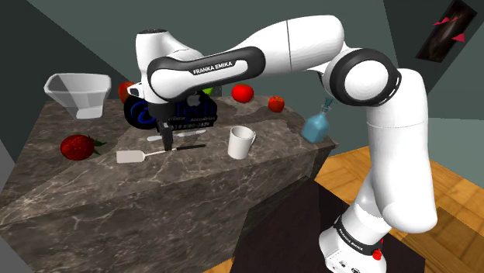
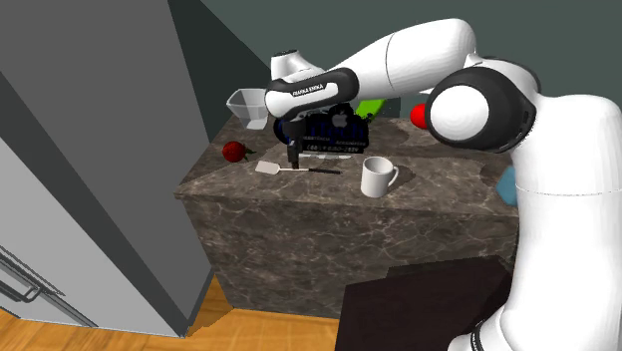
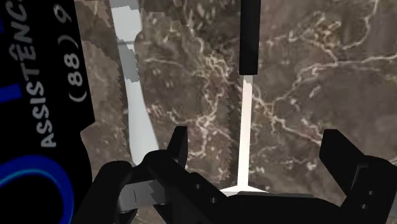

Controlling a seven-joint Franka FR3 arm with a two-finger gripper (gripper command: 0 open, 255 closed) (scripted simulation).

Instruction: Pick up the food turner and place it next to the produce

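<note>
The food turner (image 1: 159,152) lies flat on the dark marble counter (image 1: 93,202), its white blade toward the shoulder view's left and its black handle (image 1: 191,146) toward the white mug. My gripper (image 1: 167,144) points straight down over the thin white shaft, close to the counter. In the wrist view the fingers (image 3: 178,149) stand apart with the shaft (image 3: 245,133) between them, untouched; the gripper (image 3: 257,133) is open. A red strawberry-like fruit (image 1: 76,146) lies left of the blade. In the second exterior view the gripper (image 2: 292,157) hangs over the turner (image 2: 289,170).
A white mug (image 1: 240,142) stands just right of the handle. A black cut-out sign with lettering (image 1: 182,116) sits right behind the gripper. Farther back are a white bowl (image 1: 77,93), red tomatoes (image 1: 243,93) and a blue bottle (image 1: 314,126) at the counter's corner.
</note>
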